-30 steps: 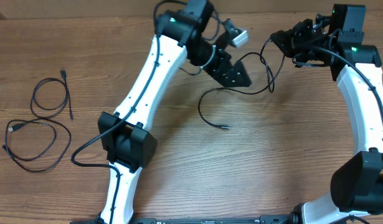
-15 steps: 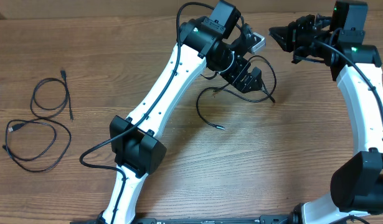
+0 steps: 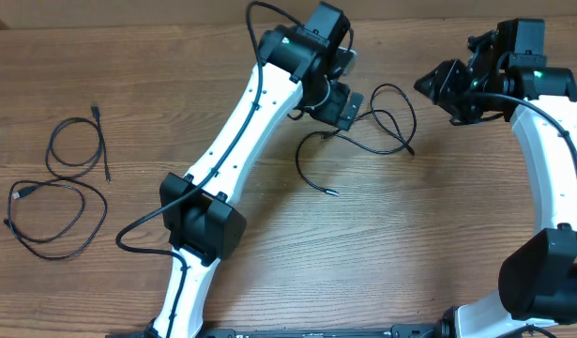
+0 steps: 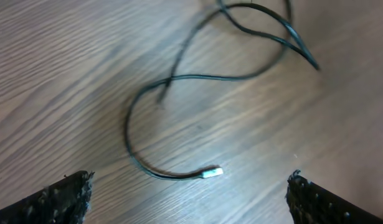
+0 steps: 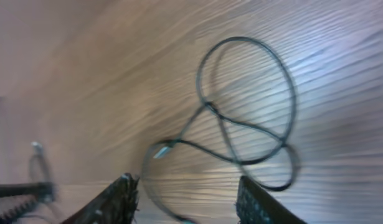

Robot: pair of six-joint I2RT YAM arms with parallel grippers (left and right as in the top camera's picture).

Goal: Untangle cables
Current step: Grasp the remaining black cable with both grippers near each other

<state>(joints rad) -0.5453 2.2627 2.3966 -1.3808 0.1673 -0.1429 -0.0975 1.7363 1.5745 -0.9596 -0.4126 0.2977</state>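
Observation:
One thin black cable [image 3: 393, 115] lies in loops on the wooden table between my two grippers, with its plug end [image 3: 335, 192] toward the front. In the left wrist view the cable [image 4: 132, 118] curves to a silver plug [image 4: 213, 172]. In the right wrist view it forms a crossed loop [image 5: 247, 99]. My left gripper [image 3: 342, 101] [image 4: 191, 202] is open and empty, above the cable's left part. My right gripper [image 3: 438, 84] [image 5: 188, 199] is open and empty, to the right of the loops. Two more cables lie apart at the far left, a small one [image 3: 77, 145] and a larger one [image 3: 49, 218].
The left arm [image 3: 241, 122] crosses the middle of the table diagonally, its base [image 3: 199, 221] near the front. The right arm [image 3: 551, 160] runs along the right edge. Bare wood [image 3: 410, 244] shows in front of the cable.
The cable loop that reached up to my right gripper now lies flat on the table. My left gripper has drawn back left from over the loops. My right gripper has shifted slightly down and right.

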